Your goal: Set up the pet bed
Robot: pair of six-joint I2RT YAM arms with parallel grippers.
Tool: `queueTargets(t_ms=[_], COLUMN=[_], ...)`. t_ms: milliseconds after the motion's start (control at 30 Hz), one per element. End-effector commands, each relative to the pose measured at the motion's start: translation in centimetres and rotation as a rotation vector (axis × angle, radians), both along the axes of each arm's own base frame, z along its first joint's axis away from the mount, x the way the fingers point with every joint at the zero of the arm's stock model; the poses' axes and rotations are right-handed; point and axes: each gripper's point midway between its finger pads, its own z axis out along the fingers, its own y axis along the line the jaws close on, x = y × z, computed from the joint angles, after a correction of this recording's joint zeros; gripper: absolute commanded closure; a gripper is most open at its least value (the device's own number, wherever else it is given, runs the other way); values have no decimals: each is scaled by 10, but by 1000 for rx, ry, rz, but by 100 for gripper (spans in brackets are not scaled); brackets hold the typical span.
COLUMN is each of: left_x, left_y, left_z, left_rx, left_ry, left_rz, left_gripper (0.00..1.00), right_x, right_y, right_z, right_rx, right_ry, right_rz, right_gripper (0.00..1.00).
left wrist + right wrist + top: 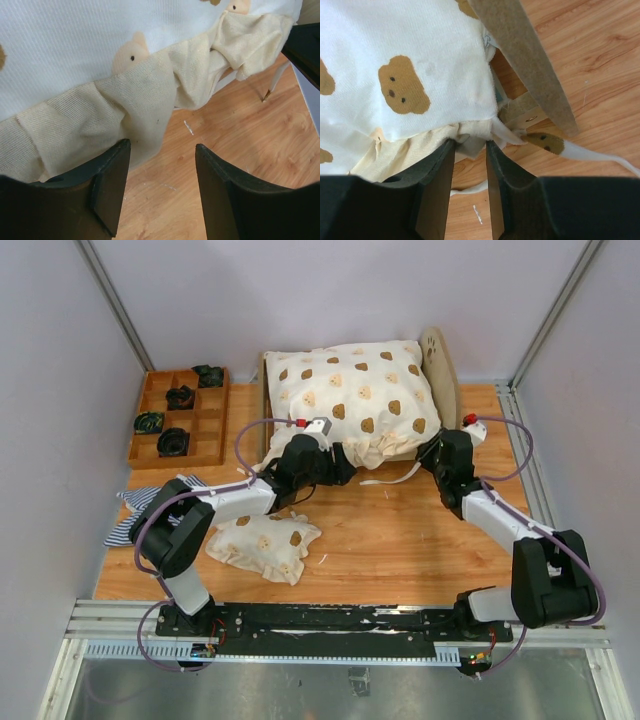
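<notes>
The pet bed (437,365) stands with its headboard to the right and a bear-print quilt (345,390) draped over it. A brown tray (212,445) sits left of the bed, a small pillow (265,545) lies in front of it, and a striped cloth (130,515) lies to its front left. At the bed's front edge the left gripper (162,146) gapes empty beside the quilt's ruffle. At the bed's front right corner the right gripper (471,145) is narrowly parted around the ruffle; I cannot tell whether it pinches the cloth.
</notes>
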Motion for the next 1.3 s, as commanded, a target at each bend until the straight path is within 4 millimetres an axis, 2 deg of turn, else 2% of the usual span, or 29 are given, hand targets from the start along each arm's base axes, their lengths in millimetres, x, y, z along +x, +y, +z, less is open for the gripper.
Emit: queueTargets(t_ms=[0, 67, 167, 200, 333, 567, 1000, 1133, 1267], left_x=[8, 9, 10, 11, 17, 24, 31, 32, 32], left_y=[-1, -1, 2, 3, 16, 32, 42, 48, 52], left_z=[14, 13, 12, 11, -2, -18, -25, -23, -18], left_rx=[-40, -39, -33, -27, 28, 38, 87, 101, 112], left_ry=[-33, -33, -31, -30, -10, 33, 35, 29, 22], left_rz=[7, 7, 17, 25, 76, 128, 160, 178, 184], left_gripper=[42, 42, 42, 42, 43, 43, 44, 45, 47], right_x=[1, 1, -4, -6, -23, -35, -47, -49, -49], right_y=[-4, -5, -6, -8, -27, -39, -65, -79, -83], right_z=[-2, -1, 7, 12, 14, 11, 13, 20, 30], right_rx=[35, 37, 25, 1, -112, -182, -269, -327, -349], right_ry=[-30, -37, -66, -72, -24, 68, 179, 226, 222], right_rz=[-20, -25, -17, -11, -20, 116, 133, 93, 81], right_gripper=[68, 76, 98, 99, 100, 100, 100, 100, 100])
